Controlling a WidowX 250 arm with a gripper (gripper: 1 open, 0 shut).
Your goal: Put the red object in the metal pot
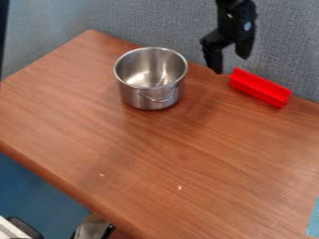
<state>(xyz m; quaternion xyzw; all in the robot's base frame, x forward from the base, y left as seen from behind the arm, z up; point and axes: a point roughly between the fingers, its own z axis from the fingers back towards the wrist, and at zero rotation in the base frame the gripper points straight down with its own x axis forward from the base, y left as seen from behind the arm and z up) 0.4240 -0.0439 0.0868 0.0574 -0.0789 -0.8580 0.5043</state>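
The red object, a bright red long block, lies flat on the wooden table near its far right edge. The metal pot, shiny and round with a thin wire handle at its front, stands upright to the block's left and looks empty. My gripper hangs from the top of the view between the pot and the block, just above and left of the block's near end. Its dark fingers stand apart, open, with nothing between them.
The table's front-left edge runs diagonally, with blue floor below it. A grey-blue wall stands right behind the table's far edge. Bare wood spreads in front of the pot and block.
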